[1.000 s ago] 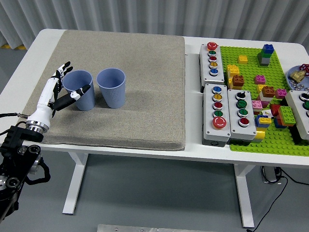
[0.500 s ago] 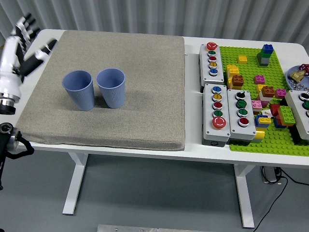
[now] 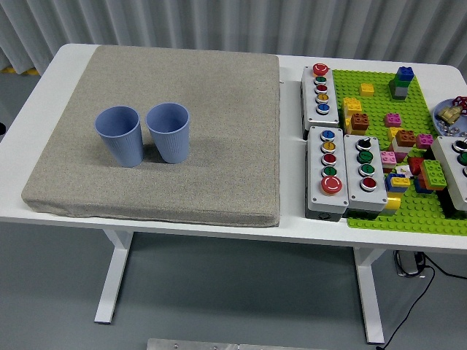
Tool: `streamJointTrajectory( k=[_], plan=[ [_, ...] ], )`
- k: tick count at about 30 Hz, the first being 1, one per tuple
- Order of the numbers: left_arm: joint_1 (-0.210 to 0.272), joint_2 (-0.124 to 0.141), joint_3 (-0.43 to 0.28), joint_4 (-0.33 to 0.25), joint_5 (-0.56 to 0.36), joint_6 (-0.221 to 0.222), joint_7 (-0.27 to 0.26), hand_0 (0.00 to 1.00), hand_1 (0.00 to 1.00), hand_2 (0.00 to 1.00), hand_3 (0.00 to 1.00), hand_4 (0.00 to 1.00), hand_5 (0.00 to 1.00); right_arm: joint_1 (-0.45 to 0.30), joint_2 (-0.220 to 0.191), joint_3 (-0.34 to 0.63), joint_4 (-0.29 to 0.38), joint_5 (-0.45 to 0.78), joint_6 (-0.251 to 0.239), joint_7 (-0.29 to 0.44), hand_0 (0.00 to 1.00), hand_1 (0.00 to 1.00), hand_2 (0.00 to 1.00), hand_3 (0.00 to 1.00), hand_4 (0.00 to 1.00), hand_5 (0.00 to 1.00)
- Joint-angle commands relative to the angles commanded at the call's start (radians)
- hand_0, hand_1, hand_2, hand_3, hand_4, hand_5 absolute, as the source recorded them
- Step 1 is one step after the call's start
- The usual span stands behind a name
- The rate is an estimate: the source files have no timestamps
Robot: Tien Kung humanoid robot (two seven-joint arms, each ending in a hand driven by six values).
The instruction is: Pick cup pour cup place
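Two blue cups stand upright side by side on the grey mat (image 3: pixel 204 160) at the left of the table. The left cup (image 3: pixel 120 135) and the right cup (image 3: pixel 169 131) are close together, with only a narrow gap between them. I cannot see into them well enough to tell what they hold. Neither of my hands shows in the head view.
Right of the mat stand button boxes (image 3: pixel 323 91) (image 3: pixel 328 172) (image 3: pixel 365 173). A green baseplate (image 3: pixel 408 211) with several coloured bricks fills the right side. A small dish (image 3: pixel 452 117) sits at the far right edge.
My left hand let go beside the left cup, lifted away to the upper left and has now left the picture. Both cups have stayed where they were.
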Motion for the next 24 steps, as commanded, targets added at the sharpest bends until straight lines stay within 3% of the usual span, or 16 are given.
streamJointTrajectory(
  k=[5,6,11,12,17,18,24],
  plan=[
    [-0.001,-0.011,0.006,0.001,-0.005,-0.01,-0.01,0.816,0.843,0.956,0.967,0.998,0.68,0.002,0.001,-0.002,0.0,0.003,-0.001,0.001,0.736,0.693,0.739,0.601,0.132,0.214],
    [0.001,-0.013,0.007,0.005,-0.021,-0.022,-0.008,0.818,0.847,0.966,0.976,0.99,0.923,0.002,0.001,-0.001,0.0,0.002,-0.001,0.0,0.736,0.693,0.739,0.601,0.134,0.215],
    [0.006,-0.021,0.002,0.028,-0.145,-0.091,0.036,0.818,0.847,0.966,0.976,0.99,0.923,0.002,0.001,0.003,0.0,-0.004,0.0,-0.002,0.736,0.693,0.739,0.601,0.134,0.215],
    [0.007,-0.027,-0.006,0.042,-0.173,-0.106,0.054,0.87,0.859,0.958,0.944,0.723,0.933,0.003,0.001,0.002,0.0,-0.004,0.001,-0.002,0.736,0.694,0.739,0.601,0.136,0.212],
    [0.014,-0.033,-0.02,0.058,-0.19,-0.102,0.065,0.87,0.859,0.958,0.944,0.723,0.933,0.004,0.002,0.003,0.0,-0.004,0.001,-0.002,0.736,0.694,0.739,0.601,0.136,0.212],
    [0.016,-0.033,-0.021,0.056,-0.189,-0.098,0.063,0.873,0.863,0.959,0.943,0.69,0.872,0.003,0.002,0.002,0.0,-0.002,0.001,-0.002,0.736,0.694,0.739,0.601,0.137,0.214],
    [0.02,-0.033,-0.019,0.05,-0.182,-0.097,0.062,0.87,0.862,0.955,0.947,0.709,0.904,0.001,0.003,0.002,0.0,-0.004,0.0,-0.003,0.736,0.695,0.739,0.602,0.138,0.214]
  ],
)
